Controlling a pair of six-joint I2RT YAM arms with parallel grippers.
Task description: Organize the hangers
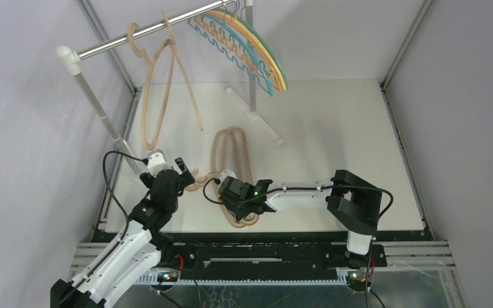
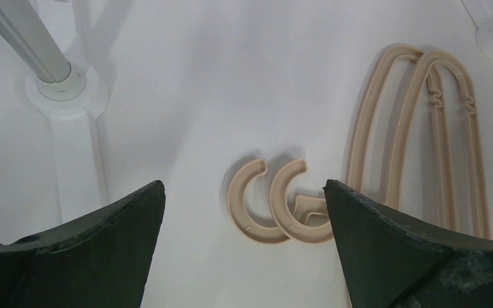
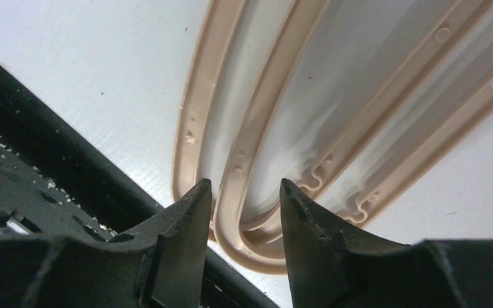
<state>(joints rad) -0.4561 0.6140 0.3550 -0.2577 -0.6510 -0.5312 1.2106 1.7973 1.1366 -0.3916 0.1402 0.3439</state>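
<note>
Down on the tabletop (image 1: pixel 334 141), the right end effector (image 3: pixel 244 189) has one finger on each side of a single bar of the beige pair (image 3: pixel 257 122), at the rounded end nearest to the arm bases. The fingers are only a little spread. A thin gap shows beside the bar, so I judge they do not pinch it yet. The left end effector (image 2: pixel 244 185) is spread wide and hovers above the hooks (image 2: pixel 235 202) of the same pair, holding nothing.

The pair lies flat, one hanger partly on top of the other, with the hooks toward the left arm. Further back, the rail (image 1: pixel 147 35) carries more beige hangers (image 1: pixel 160 90) near its left end. The thin hangers (image 1: pixel 244 45) are near its right end, well apart from the beige ones.

The step in hand looks to be the pick-up of one beige hanger from the tabletop, to hang it with the others of its kind. The next move calls for closing the right fingers firmly on that one bar only, then lifting so that the second hanger does not come along. The hooks seem to touch, so they may catch. After that the hook must face the rail, and maybe the left arm must take the hanger by its hook.
</note>
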